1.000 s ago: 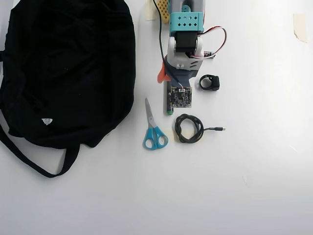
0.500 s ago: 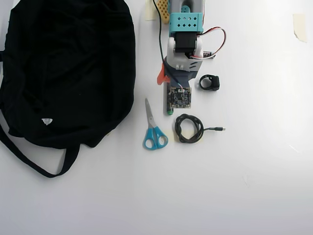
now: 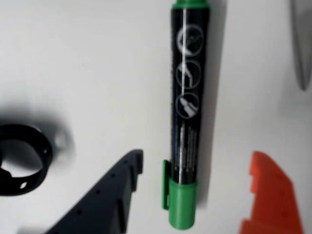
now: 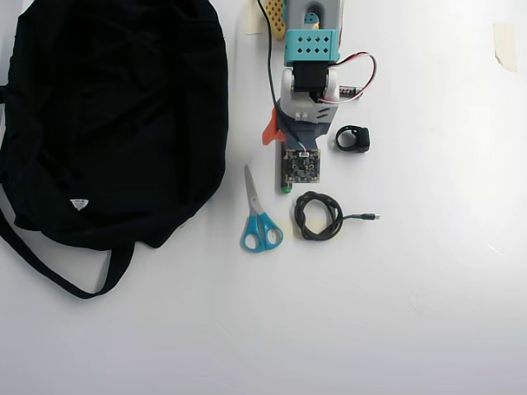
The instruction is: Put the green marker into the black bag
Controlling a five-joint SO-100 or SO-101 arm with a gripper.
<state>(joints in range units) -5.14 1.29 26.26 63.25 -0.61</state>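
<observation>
Since the earlier overhead frame the arm has barely moved, still covering part of the green marker. Bare table spreads wide beyond the gripper, whose fingers stand apart, straddling the marker's capped end. Scissors lie just beside; the black bag sits well apart.

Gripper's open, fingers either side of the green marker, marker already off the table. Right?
Not quite. The wrist view shows the gripper open, fingers on either side of the green marker, but the marker lies flat on the table, not lifted.
</observation>
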